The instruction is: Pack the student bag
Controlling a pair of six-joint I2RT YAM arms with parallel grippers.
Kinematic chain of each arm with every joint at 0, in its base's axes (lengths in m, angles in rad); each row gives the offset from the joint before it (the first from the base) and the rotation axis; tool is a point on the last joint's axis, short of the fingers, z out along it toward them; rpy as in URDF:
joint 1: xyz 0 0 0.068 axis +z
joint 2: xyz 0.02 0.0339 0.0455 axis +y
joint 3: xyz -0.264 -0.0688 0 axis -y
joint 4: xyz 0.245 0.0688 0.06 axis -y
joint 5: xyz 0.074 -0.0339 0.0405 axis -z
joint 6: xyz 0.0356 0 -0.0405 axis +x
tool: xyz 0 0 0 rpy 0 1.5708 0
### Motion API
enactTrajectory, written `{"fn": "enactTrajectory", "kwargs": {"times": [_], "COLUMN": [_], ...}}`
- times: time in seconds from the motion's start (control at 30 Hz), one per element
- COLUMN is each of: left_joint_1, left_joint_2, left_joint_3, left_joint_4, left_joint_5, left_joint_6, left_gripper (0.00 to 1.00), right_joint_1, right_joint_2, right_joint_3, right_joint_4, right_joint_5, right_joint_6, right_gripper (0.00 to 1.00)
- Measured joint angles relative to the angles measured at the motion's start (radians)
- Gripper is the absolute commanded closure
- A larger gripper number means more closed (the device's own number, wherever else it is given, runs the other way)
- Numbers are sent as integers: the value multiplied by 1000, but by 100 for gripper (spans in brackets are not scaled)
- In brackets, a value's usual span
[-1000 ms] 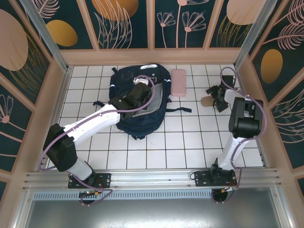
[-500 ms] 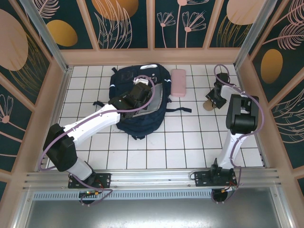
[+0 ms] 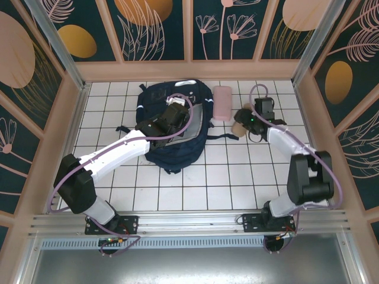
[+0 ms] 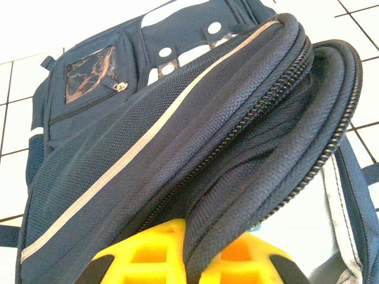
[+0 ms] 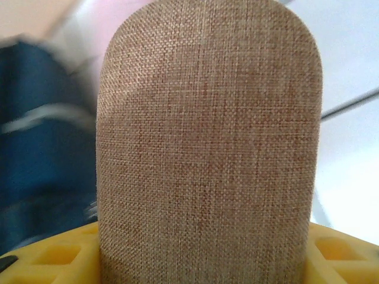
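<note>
white left arm (image 3: pixel 118 155), white right arm (image 3: pixel 283 141), black joint housings (image 3: pixel 308 177), looping purple cables (image 3: pixel 250 94), yellow lattice fingers (image 4: pixel 148 251)

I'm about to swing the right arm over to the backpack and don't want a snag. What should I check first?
1. The left gripper clamps the student bag at its zipper edge: ok.
2. Bag mouth parted: ok; wide enough for the pouch: cannot tell.
3. The right gripper grips the tan pouch: ok.
4. Pouch above the opening: not ok, it hangs over the table right of the bag.
5. Route free of the pink case: cannot tell; it lies close beside the bag.
</note>
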Motion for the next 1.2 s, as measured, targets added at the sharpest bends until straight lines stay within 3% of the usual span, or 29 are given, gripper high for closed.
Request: {"fn": "enactTrajectory", "kwargs": {"times": [0.17,0.37,0.67,0.83,0.9,1.13,1.2], "left_joint_1": [0,3,8,9,9,10,8], "left_joint_2": [18,26,16,6,-1,-31,-40], "left_joint_3": [31,61,62,62,62,56,56], "left_joint_4": [-13,-35,-33,-27,-20,11,11], "left_joint_5": [0,35,84,106,108,94,90], "left_joint_6": [-3,-11,-11,-10,-10,-10,-10], "left_gripper": [100,100,100,100,100,100,100], "right_joint_1": [142,272,357,358,359,371,373], "right_joint_2": [-90,16,302,420,465,607,606], "right_joint_3": [-44,-37,153,293,367,617,616], "right_joint_4": [136,314,390,350,313,167,161], "right_joint_5": [-161,-308,-375,-330,-299,-233,-225], "right_joint_6": [51,163,282,310,311,233,219], "right_gripper": [47,47,47,44,40,1,1]}}
